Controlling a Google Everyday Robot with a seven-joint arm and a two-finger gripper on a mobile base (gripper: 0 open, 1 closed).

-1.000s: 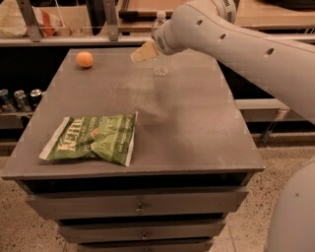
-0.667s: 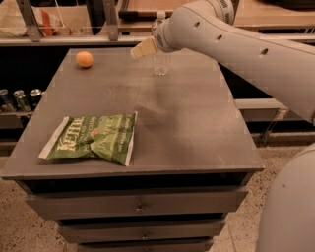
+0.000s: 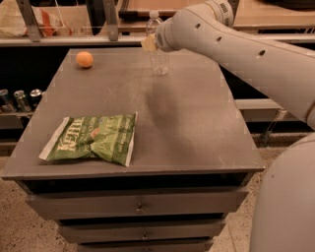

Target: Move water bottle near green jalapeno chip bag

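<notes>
Change vs 1 s ago: gripper (image 3: 149, 43) has its tan tip drawn in tighter against the water bottle (image 3: 159, 63), a touch right and farther back. Bottle's top has tipped slightly left; bag and orange are unmoved.
Gripper: far side of the table (image 3: 197, 128), at the bottle's left flank, level with its upper half.
Grip state: unreadable. Only one tan tip shows, so whether it has hold of the bottle is not visible.
Hidden: the wrist of the white arm (image 3: 236, 49) crosses in front of the bottle's mid section, probably over the label band. Contact between tip and bottle can't be confirmed.
Cut off: the arm runs out of view on the right; the robot body (image 3: 288, 197) fills the near-right corner and covers the floor to the right of the table.
Water bottle: almost upright near the far edge, right of centre. Clear ribbed plastic with a white cap (image 3: 154, 14); the lower body is see-through against the grey top.
Green jalapeno chip bag (image 3: 93, 138): lying flat near the left front corner, crinkled, with white edges and white lettering.
Bottle to bag: well apart, on a far-right to near-left diagonal.
Other: orange (image 3: 84, 59) at far left on the table; cans (image 3: 19, 98) on a lower shelf to the left; drawers (image 3: 140, 206) under the top.
</notes>
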